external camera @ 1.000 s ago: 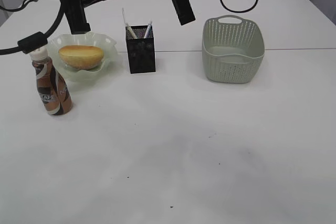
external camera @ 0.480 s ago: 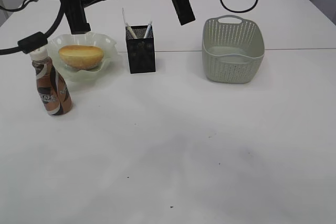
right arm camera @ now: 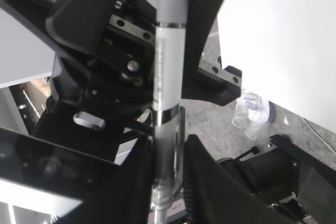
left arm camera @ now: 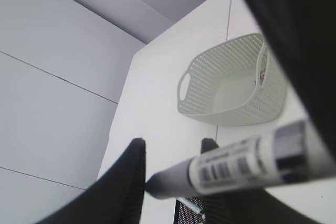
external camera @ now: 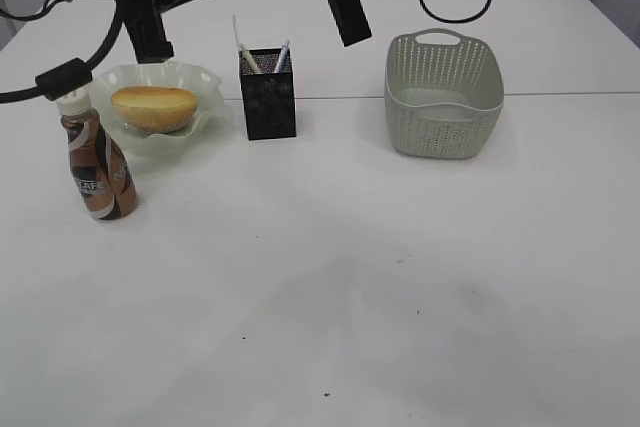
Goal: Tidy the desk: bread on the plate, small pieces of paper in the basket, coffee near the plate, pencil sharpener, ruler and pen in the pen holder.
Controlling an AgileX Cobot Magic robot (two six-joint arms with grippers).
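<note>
Bread (external camera: 154, 107) on plate (external camera: 205, 119), coffee (external camera: 97, 162) beside.

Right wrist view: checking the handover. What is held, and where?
A grey-and-white pen: the right gripper clamps its lower end, the left gripper brackets its upper part.

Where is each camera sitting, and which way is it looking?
Exterior view: in front of the desk, slanting down at plate, coffee, pen holder and basket; both black arms cross the top.
Left wrist view: on the left arm, looking past the left end effector and a pen to the basket.
Right wrist view: on the right arm, facing the right end effector, the pen and the other arm.
Shared: the pen in both wrist views; the basket in exterior and left wrist.
</note>
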